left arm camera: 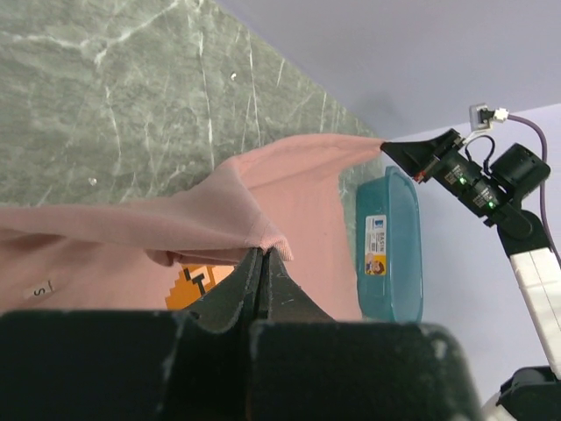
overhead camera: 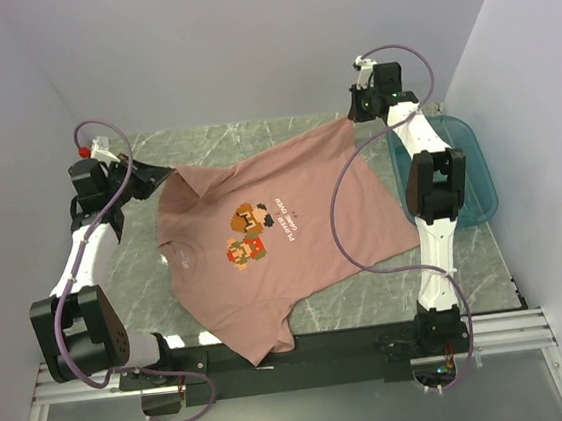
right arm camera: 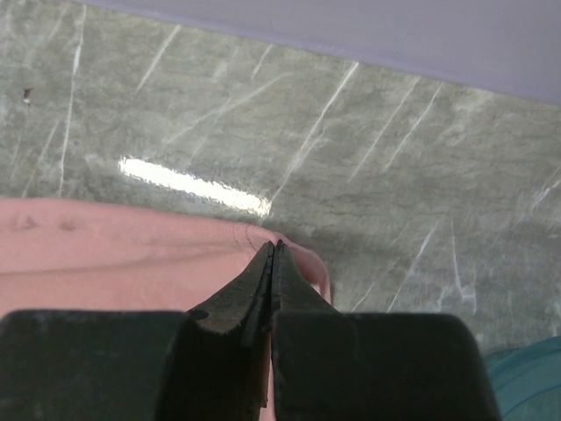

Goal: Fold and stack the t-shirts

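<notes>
The dusty-pink t-shirt [overhead camera: 296, 254] is lying print-up (pixel figures and white text showing) across the green marble counter [overhead camera: 361, 298], with its near sleeve drooping over the counter's near edge. The left jaws are pinching shut on the ribbed hem of the far sleeve at the shirt's far-left corner. The right jaws are closing tight on the far-right corner of the bottom hem, near the translucent teal tub [overhead camera: 476, 182], so the shirt's far edge is stretching between the two arms.
</notes>
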{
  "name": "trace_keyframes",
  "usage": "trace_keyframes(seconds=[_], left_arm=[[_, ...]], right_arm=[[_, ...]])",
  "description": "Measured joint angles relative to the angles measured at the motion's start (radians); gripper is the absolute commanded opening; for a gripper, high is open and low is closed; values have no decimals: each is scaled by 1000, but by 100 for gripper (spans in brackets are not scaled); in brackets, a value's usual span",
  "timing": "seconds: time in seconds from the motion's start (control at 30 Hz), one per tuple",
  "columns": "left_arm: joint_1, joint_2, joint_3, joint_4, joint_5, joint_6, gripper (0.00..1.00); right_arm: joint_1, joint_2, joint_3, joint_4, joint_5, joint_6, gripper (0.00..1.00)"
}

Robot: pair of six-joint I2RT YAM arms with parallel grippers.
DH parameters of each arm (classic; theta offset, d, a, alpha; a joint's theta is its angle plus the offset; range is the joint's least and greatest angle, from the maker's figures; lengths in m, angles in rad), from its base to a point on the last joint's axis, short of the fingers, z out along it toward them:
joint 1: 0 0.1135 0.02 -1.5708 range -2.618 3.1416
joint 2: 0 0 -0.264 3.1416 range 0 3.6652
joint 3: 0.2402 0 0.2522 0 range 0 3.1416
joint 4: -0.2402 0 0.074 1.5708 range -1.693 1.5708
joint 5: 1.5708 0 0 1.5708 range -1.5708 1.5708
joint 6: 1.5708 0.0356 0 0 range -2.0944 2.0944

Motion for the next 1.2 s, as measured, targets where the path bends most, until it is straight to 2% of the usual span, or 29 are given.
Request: trace_keyframes(seconds=[0.47,0.83,1.2], left_arm=[[0,-82,-74,-39,51,20,0],[0,-156,-128,-56,66,23,0],[0,-213,-168,-73,74,26,0]], right_arm=[[0,-10,-154,22,22,-27,0],[0,-32,-169,30,26,-27,0],[-9,-93,-275,63,21,-51,0]])
